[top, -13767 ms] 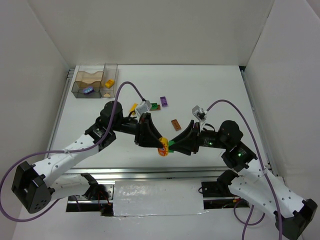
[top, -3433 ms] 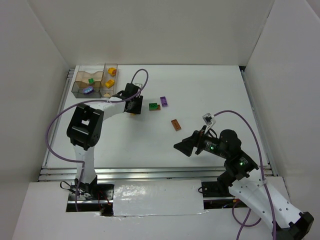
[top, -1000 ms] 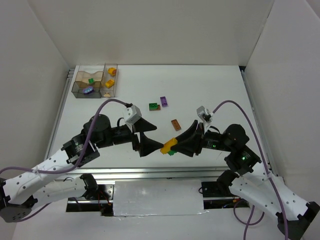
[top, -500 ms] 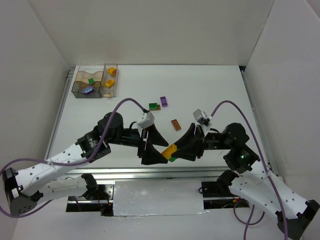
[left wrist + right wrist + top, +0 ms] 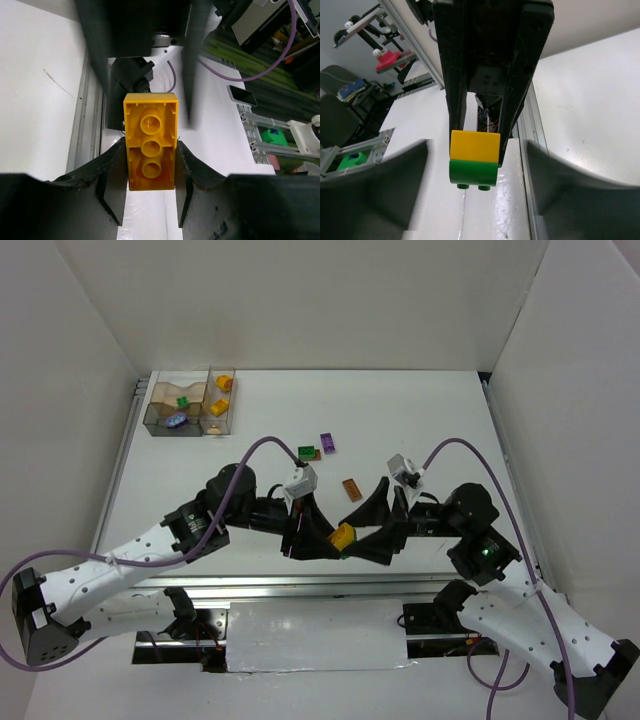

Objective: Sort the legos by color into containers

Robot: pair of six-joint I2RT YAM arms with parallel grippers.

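A yellow lego (image 5: 150,148) is clamped by its sides in my left gripper (image 5: 150,146), which is shut on it. A green lego (image 5: 473,172) is stuck under the yellow lego (image 5: 474,145). My right gripper (image 5: 476,150) faces the pair with its fingers (image 5: 395,185) spread wide, touching neither. In the top view both grippers meet near the table's front, the left gripper (image 5: 335,537) holding the yellow lego (image 5: 343,535) and the right gripper (image 5: 368,528) open around it. The containers stand far left: a wider one (image 5: 160,426) and a narrower one (image 5: 232,405).
A green and brown lego (image 5: 308,452), a purple lego (image 5: 327,443) and a brown-orange lego (image 5: 351,489) lie loose mid-table. The wider bin holds a green brick (image 5: 184,400) and a rounded purple-blue one (image 5: 177,420). The narrower bin holds orange-yellow bricks (image 5: 217,407).
My left gripper moved in from the left and shut on the yellow lego. My right gripper, shut on the stacked pair before, has opened and let go.
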